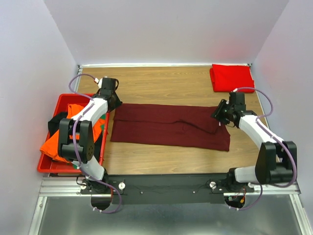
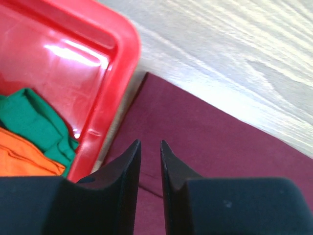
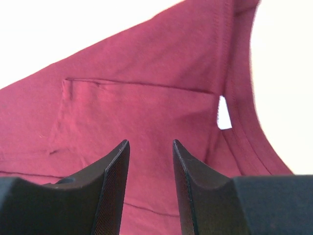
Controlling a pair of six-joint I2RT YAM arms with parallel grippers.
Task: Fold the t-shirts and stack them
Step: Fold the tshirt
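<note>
Cloth lying flat, waiting for its next fold.

Nearest the arms, the maroon t-shirt [image 1: 171, 126] is stretching across the middle of the table [image 1: 161, 83] as a long flat band. It is looking soft, light and limp, so it is probably going to sag unless pinched at the end corners. The left gripper [image 2: 149, 144] is hanging over its left edge, fingers only narrowly apart and gripping nothing. The right gripper [image 3: 150, 143] is hovering over its right end near the sleeve seam, fingers wider apart and empty. Left of the shirt, a red tray [image 1: 63, 99] is holding an orange t-shirt [image 1: 54, 145]. Beyond its far right corner, a folded red t-shirt [image 1: 231, 78] is sitting.
</note>
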